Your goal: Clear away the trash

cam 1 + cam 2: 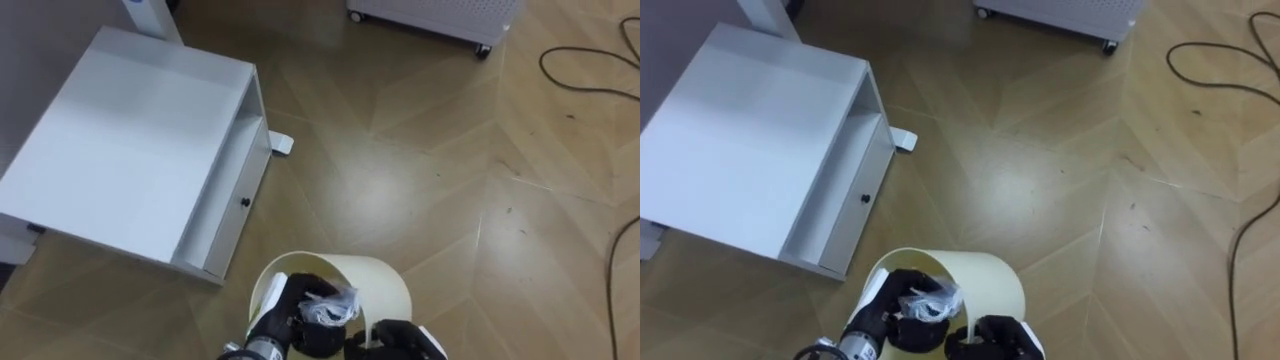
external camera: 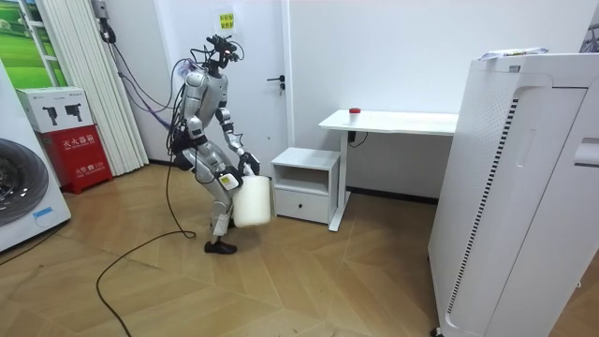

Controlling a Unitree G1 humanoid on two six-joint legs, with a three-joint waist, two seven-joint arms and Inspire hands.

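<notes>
The floor takes up most of the eye views, bare wood with a cable looping at the far right. The white cabinet sits to the robot's left, its drawer front facing the open floor. In the room view the robot stands just beside it, bent forward at the hips and knees, which brings both arms low in front of the body.

The cream bin hangs there at about thigh height, well off the floor. It is tipped so the mouth faces back toward the robot. That tilt looks deliberate, since it lets a hand reach straight in rather than down over the rim.

The right hand sits at the bin's near edge, fingers apparently wrapped on the wall, carrying it and holding the tilt. The left hand comes in from the lower left, with the wrist at the rim and the hand inside the mouth. Its fingers are curled on the garbage, a crumpled clear wrapper inside the opening. Letting go seems to be what remains
</notes>
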